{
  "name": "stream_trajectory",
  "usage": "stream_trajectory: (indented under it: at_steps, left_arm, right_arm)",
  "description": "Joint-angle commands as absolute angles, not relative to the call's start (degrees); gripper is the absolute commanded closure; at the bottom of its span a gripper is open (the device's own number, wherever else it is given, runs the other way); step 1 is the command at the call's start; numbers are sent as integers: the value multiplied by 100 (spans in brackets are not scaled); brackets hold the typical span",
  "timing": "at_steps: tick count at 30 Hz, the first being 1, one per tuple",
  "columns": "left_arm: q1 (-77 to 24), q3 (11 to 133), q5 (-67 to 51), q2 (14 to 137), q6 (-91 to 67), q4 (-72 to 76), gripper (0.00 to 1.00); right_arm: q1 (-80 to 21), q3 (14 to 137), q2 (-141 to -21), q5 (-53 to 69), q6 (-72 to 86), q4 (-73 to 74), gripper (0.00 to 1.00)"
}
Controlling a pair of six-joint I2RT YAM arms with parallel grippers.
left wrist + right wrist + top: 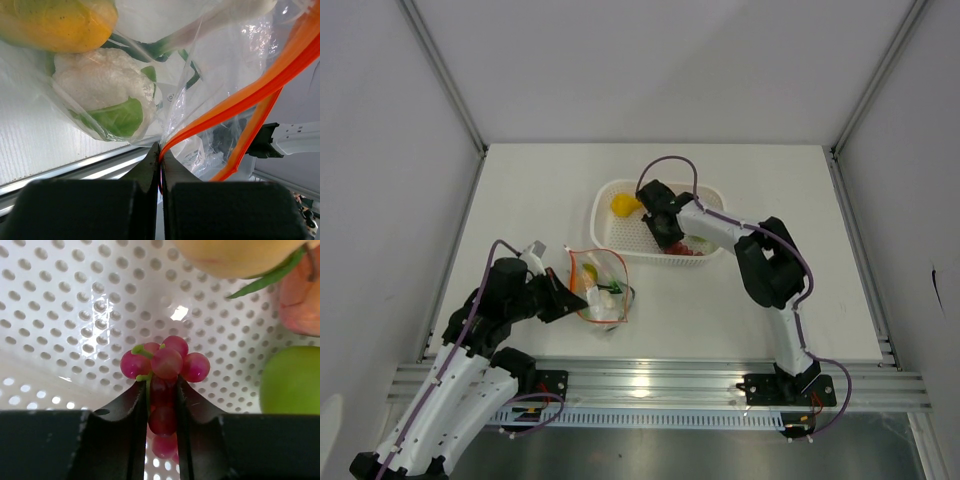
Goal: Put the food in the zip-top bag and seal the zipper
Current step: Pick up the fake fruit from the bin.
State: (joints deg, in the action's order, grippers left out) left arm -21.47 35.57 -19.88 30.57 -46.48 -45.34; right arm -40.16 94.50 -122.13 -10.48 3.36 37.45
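Observation:
The clear zip-top bag (601,290) lies on the table left of centre, its red-orange zipper (240,95) hanging open. Inside it I see a white cauliflower (105,87) and a yellow-orange and green mango. My left gripper (161,155) is shut on the zipper strip at the bag's mouth; it also shows in the top view (570,297). My right gripper (162,390) is inside the white basket (610,195), shut on the dark red grapes (165,362). A green apple (292,380) and a peach (300,300) lie to its right.
A yellow lemon (623,204) sits in the basket's far left corner, with reddish food (688,247) at its near wall. An orange-yellow fruit (235,255) lies just beyond the grapes. A metal rail (650,385) runs along the table's near edge.

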Motion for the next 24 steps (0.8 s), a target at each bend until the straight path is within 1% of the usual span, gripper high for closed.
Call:
stream_trajectory:
  at_steps: [1,2,5,6,8,18,24]
  left_arm:
    - [-2136,3779,-2030,2980,-4649,-4570,99]
    - [-2136,3762,-2030,2962,-4658,-4570,99]
    - [-2136,3770,-2004,2936,-4676,-4597,99]
    - [-2136,3779,-2013,2927,-4684,-4605,99]
    - [-2136,3770,-2004,2909,-4693,-4614,99]
    - [-2136,3867,-1951,2909,-4729,-4693,99]
    - [-2136,3876,-1934,2927,-4746,-4693,99]
  right_arm:
    - [-3999,9378,-11708,-1441,422,3516,82]
    - [-4008,9369,-11637,-1450,431,3516,86]
    - [-4017,9343,-11304,-1520,483,3498,88]
    - [-4008,9343,-11224,-1521,475,3507,92]
    - [-4017,9360,-10979,-1547,501,3516,94]
    - [-4043,9571,-10073,-1328,598,3524,95]
    - [-4499,9904,-9493,-1099,501,3551,94]
